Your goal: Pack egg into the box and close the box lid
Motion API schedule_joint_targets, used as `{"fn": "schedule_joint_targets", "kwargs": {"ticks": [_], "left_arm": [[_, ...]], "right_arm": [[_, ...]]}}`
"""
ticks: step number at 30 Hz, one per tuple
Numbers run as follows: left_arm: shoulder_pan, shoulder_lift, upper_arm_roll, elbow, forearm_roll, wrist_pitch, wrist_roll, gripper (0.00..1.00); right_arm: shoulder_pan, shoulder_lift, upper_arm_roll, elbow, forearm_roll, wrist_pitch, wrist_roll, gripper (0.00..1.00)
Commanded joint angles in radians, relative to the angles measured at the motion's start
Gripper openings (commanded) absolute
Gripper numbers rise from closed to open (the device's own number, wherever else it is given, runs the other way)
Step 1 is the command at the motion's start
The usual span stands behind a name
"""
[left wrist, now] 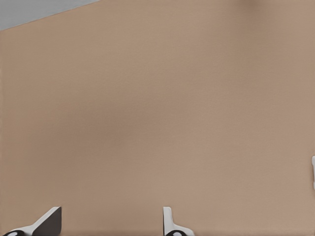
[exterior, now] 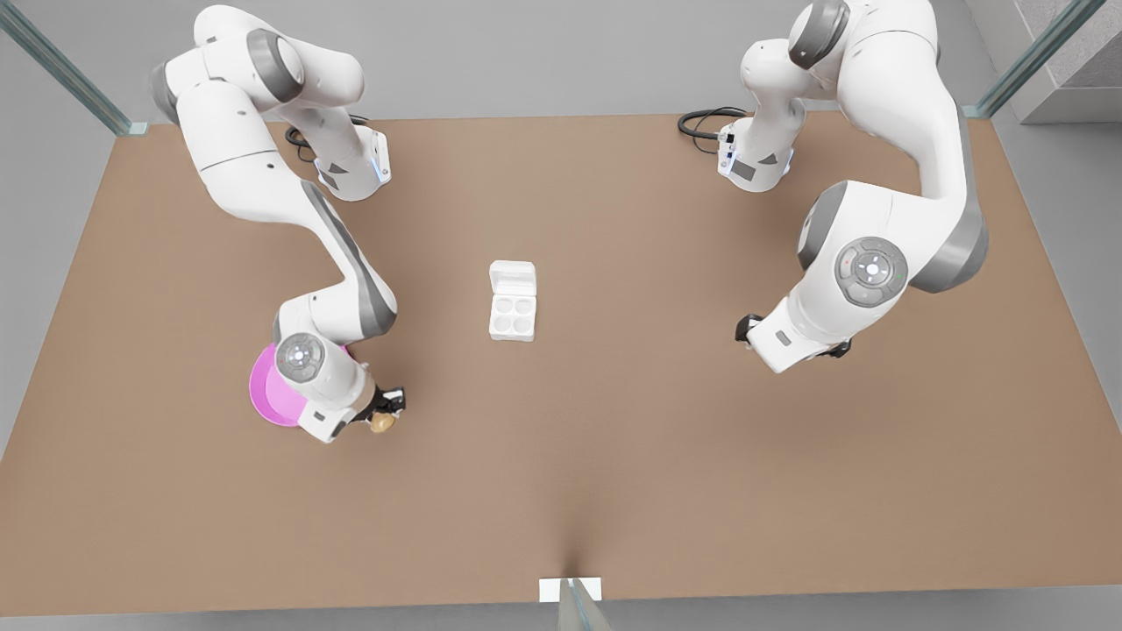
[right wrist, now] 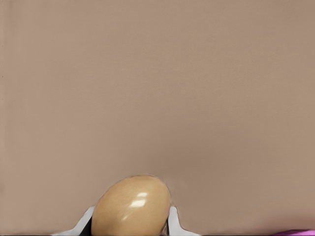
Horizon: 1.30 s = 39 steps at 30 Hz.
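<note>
The tan-brown egg (exterior: pixel 382 423) hangs just above the table at the front view's left, and my right gripper (exterior: pixel 387 410) is shut on it. In the right wrist view the egg (right wrist: pixel 132 206) sits between the two fingertips. The white box (exterior: pixel 512 318) stands at the table's middle with its four cups empty. The box lid (exterior: pixel 512 278) lies open on the far side of the cups. My left gripper (left wrist: pixel 108 227) is open over bare table, with nothing between its fingers. Its arm waits at the front view's right.
A pink round plate (exterior: pixel 270 396) lies partly under the right arm's wrist, close beside the egg. The arm bases and black cables (exterior: pixel 701 121) are at the table's far edge. Bare brown tabletop lies between the egg and the box.
</note>
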Motion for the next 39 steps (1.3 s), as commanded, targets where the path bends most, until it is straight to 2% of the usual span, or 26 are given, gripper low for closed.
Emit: {"fn": "schedule_joint_targets", "kwargs": {"ticks": [1, 2, 4, 7, 8, 14, 22, 28, 32, 33, 36, 39], "left_arm": [[0.000, -0.001, 0.000, 0.000, 0.000, 0.000, 0.005, 1.00], [0.000, -0.002, 0.000, 0.000, 0.000, 0.000, 0.005, 1.00], [0.000, -0.002, 0.000, 0.000, 0.000, 0.000, 0.005, 1.00], [0.000, -0.001, 0.000, 0.000, 0.002, 0.000, 0.005, 1.00], [0.000, -0.001, 0.000, 0.000, 0.000, 0.000, 0.005, 1.00], [0.006, -0.009, 0.001, 0.002, 0.000, -0.020, 0.005, 1.00], [-0.001, -0.015, -0.002, 0.000, 0.000, -0.042, 0.002, 1.00], [0.005, -0.013, -0.005, 0.002, 0.014, -0.040, 0.005, 1.00], [0.006, -0.013, -0.005, 0.002, 0.014, -0.040, 0.005, 1.00], [0.006, -0.013, -0.005, 0.002, 0.014, -0.040, 0.007, 1.00], [0.006, -0.013, -0.003, 0.003, 0.014, -0.040, 0.007, 1.00], [0.003, -0.018, -0.010, -0.001, 0.010, -0.043, -0.006, 1.00]], "right_arm": [[0.092, -0.002, -0.053, 0.022, 0.084, -0.123, 0.225, 0.57], [0.157, -0.003, -0.105, 0.032, 0.123, -0.126, 0.227, 0.57], [0.219, -0.002, -0.138, 0.035, 0.146, -0.132, 0.260, 0.57], [0.506, 0.003, -0.383, 0.036, 0.308, -0.135, 0.271, 0.57], [0.578, 0.009, -0.440, 0.041, 0.353, -0.141, 0.277, 0.57], [0.658, 0.001, -0.448, 0.032, 0.362, -0.161, 0.363, 0.57], [0.752, -0.158, -0.446, -0.160, 0.371, -0.169, 0.441, 0.57], [0.847, -0.091, -0.452, -0.165, 0.427, -0.132, 0.460, 0.58], [0.951, -0.026, -0.530, -0.145, 0.492, -0.104, 0.461, 0.59], [0.957, -0.028, -0.532, -0.129, 0.492, -0.109, 0.460, 1.00], [0.957, -0.039, -0.534, -0.129, 0.492, -0.112, 0.460, 1.00], [0.904, -0.135, -0.530, -0.183, 0.453, -0.127, 0.455, 1.00]]}}
